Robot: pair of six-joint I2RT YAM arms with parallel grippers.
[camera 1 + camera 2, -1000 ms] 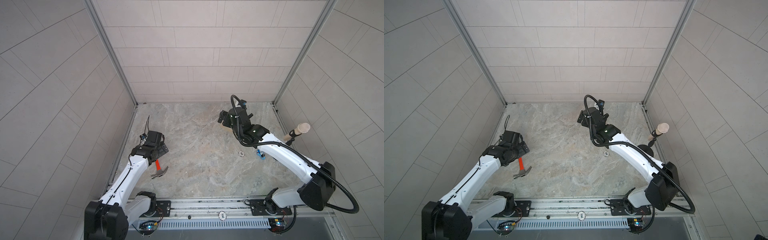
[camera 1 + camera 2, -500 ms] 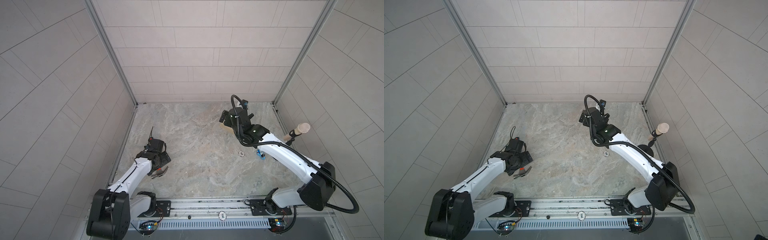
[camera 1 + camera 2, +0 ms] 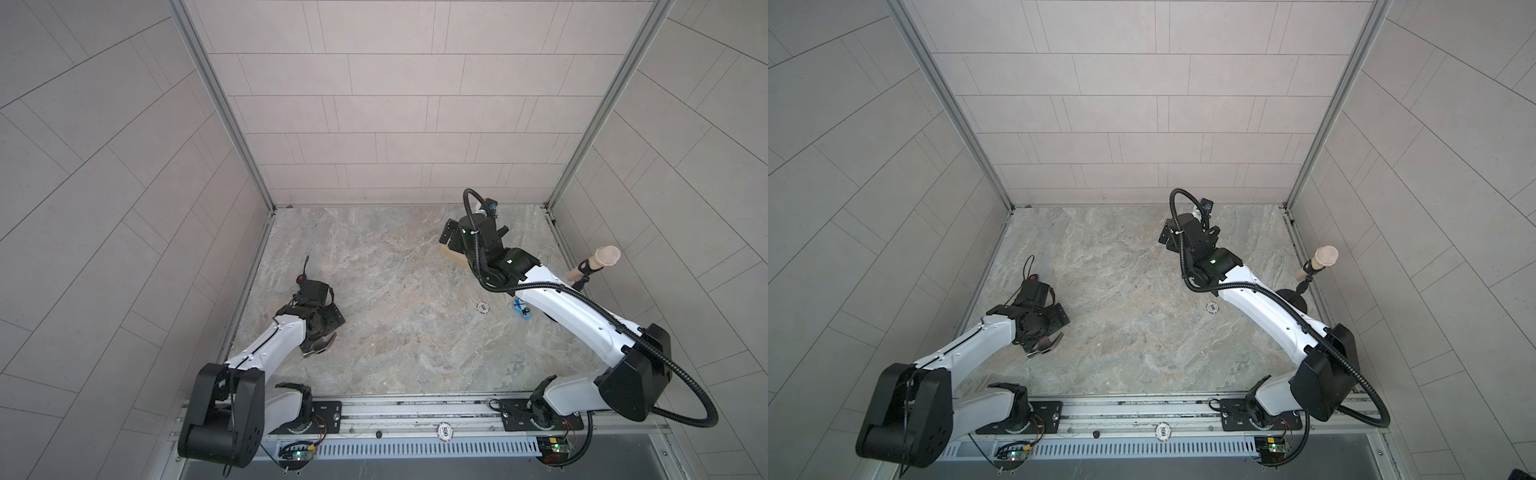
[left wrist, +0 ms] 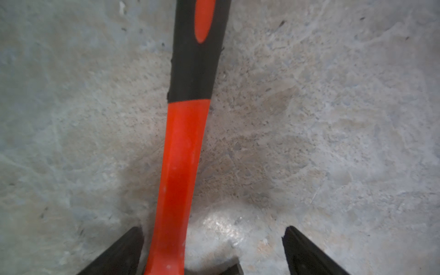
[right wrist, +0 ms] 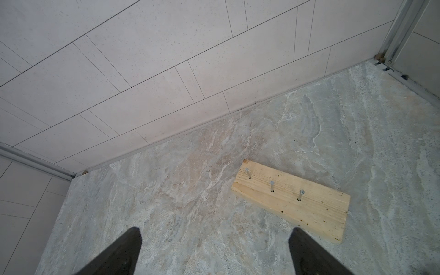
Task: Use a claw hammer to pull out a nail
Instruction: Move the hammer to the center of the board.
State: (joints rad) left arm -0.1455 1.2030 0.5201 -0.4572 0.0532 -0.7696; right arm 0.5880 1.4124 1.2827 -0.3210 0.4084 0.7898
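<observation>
The claw hammer (image 4: 181, 166) lies on the stone floor at the left, orange-red shaft running into a black handle end. Its silver head (image 3: 319, 345) pokes out from under my left wrist in both top views. My left gripper (image 4: 213, 238) is open, low over the floor and straddling the shaft, which sits close beside one finger (image 4: 128, 247). A pale wooden board (image 5: 292, 197) at the back right carries three upright nails; the middle nail (image 5: 272, 185) stands between the two others. My right gripper (image 5: 214, 238) hangs open and empty just short of the board.
A beige microphone-like stick (image 3: 598, 262) stands on a black stand by the right wall. A small round disc (image 3: 482, 307) and a blue object (image 3: 521, 309) lie beside my right arm. Tiled walls enclose three sides; a metal rail (image 3: 415, 415) runs along the front.
My left arm has come down and forward from above the hammer until its open fingers straddle the shaft at floor level. The right arm has hardly moved.
</observation>
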